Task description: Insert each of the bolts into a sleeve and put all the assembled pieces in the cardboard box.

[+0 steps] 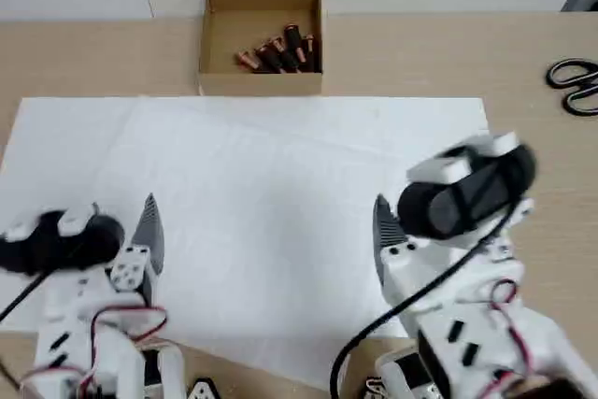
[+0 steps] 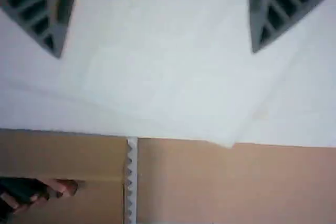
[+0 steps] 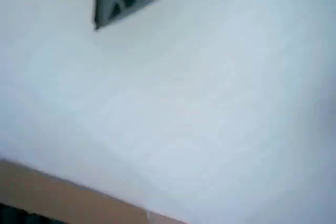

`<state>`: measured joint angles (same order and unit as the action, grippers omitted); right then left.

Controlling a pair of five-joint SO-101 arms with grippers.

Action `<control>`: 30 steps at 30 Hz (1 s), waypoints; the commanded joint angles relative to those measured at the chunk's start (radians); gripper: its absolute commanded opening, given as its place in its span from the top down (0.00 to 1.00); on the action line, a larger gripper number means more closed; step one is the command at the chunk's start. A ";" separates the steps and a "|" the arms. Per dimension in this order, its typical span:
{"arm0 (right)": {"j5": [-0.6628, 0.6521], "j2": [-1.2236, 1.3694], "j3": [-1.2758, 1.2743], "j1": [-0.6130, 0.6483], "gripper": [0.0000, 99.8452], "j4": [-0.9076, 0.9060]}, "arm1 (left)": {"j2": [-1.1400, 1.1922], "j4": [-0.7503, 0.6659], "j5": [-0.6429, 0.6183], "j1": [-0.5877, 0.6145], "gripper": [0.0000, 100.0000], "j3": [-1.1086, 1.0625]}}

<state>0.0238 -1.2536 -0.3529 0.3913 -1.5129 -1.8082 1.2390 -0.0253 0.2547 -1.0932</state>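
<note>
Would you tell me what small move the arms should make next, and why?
Probably just park: I would leave both arms resting at the near edge of the white sheet. The assembled pieces I can see all lie in the cardboard box, the left hand is open and holds nothing, and the right hand sits back too.
</note>
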 commanded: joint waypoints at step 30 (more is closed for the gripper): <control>-0.003 -0.559 -1.330 -0.007 0.82 0.588 | -0.006 0.029 0.000 -0.107 0.78 -0.483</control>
<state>0.0238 -1.8044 -1.6724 0.3867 -0.9436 -1.8036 1.2620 -0.0253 0.1534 -1.5689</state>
